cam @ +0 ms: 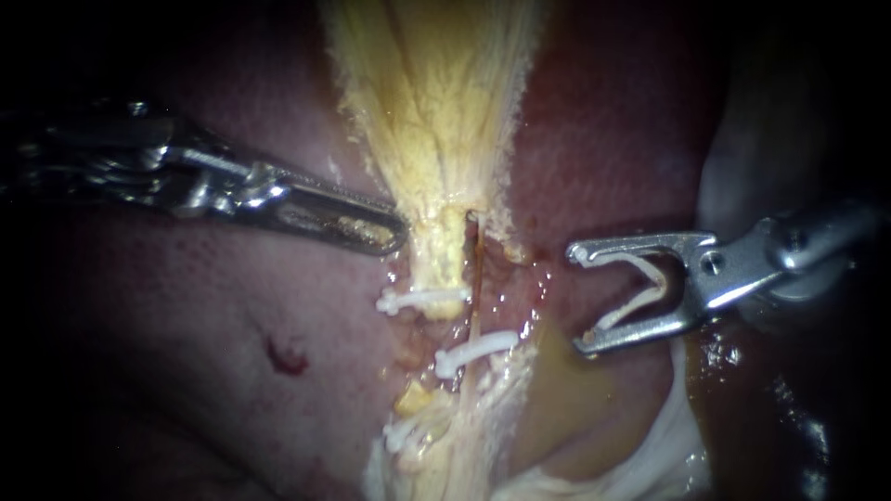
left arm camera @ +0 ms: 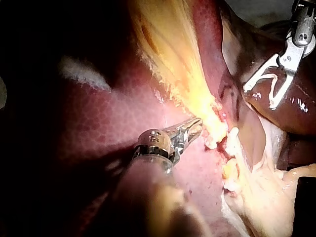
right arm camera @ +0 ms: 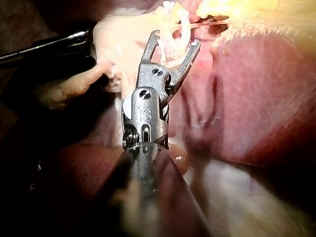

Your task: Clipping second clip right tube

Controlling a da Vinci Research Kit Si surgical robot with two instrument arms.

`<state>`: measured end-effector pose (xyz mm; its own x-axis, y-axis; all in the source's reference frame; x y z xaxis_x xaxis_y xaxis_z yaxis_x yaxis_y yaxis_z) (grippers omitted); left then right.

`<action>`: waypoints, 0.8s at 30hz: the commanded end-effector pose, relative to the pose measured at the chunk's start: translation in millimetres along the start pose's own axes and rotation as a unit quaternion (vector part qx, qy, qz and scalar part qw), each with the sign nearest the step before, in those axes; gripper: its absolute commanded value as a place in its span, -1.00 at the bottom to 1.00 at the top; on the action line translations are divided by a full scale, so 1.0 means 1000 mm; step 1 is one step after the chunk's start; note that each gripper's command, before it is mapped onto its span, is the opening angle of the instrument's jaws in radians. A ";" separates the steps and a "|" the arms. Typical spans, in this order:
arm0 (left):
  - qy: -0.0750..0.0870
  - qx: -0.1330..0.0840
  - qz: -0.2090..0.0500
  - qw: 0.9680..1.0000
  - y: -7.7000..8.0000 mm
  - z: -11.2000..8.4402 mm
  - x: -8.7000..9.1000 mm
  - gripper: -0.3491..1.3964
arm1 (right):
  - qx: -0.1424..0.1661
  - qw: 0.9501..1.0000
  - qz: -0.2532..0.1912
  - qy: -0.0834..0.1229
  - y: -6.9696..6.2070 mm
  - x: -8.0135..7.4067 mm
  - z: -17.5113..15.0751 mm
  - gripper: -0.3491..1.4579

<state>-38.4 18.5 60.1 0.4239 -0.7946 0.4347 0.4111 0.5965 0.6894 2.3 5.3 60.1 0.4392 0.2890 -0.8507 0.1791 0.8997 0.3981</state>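
Gripping one clip [cam: 640, 304], the right instrument [cam: 575, 300] faces three applied clips [cam: 422, 299] [cam: 475, 353] [cam: 408, 432].

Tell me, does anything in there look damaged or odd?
A small dark red nick marks the mottled pink liver surface, left of the white plastic clips; it looks like a little bleeding wound. Otherwise nothing stands out.

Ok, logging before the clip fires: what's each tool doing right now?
Left tool: shut, tip against the yellow tissue.
Right tool: holding a white clip, spread wide.
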 end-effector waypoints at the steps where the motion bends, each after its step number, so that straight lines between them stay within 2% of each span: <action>1: 0.000 0.001 0.000 1.000 0.0000 -0.0002 0.0000 -1.00 | 0.000 1.000 0.000 0.000 0.0000 0.0000 0.0000 -0.06; 4: 0.001 0.003 0.000 1.000 0.0000 -0.0010 -0.0002 -1.00 | 0.000 1.000 0.000 0.000 0.0000 0.0000 0.0000 -0.06; 6: 0.002 0.007 -0.001 1.000 -0.0002 -0.0022 -0.0007 -1.00 | 0.000 1.000 0.000 0.000 0.0001 0.0001 0.0001 -0.06; 9: 0.001 -0.001 -0.004 1.000 -0.0005 -0.0042 -0.0016 -1.00 | -0.001 1.000 0.000 0.000 0.0001 0.0001 0.0004 -0.06; 17: -0.018 -0.009 -0.010 1.000 -0.0001 -0.0092 -0.0030 -1.00 | -0.002 1.000 0.001 0.000 0.0002 0.0002 0.0007 -0.06; 20: -0.020 -0.011 -0.011 1.000 0.0000 -0.0099 -0.0031 -1.00 | -0.002 1.000 0.006 0.000 0.0002 0.0002 0.0011 -0.06; 24: -0.020 -0.012 -0.011 1.000 -0.0002 -0.0098 -0.0031 -1.00 | -0.002 1.000 0.016 0.000 0.0000 0.0000 0.0022 -0.06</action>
<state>-31.9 22.0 52.9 0.3818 -0.8118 0.4419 0.4390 0.5800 0.6861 4.5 4.5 61.0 0.4440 0.3184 -0.8376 0.1629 0.8905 0.4248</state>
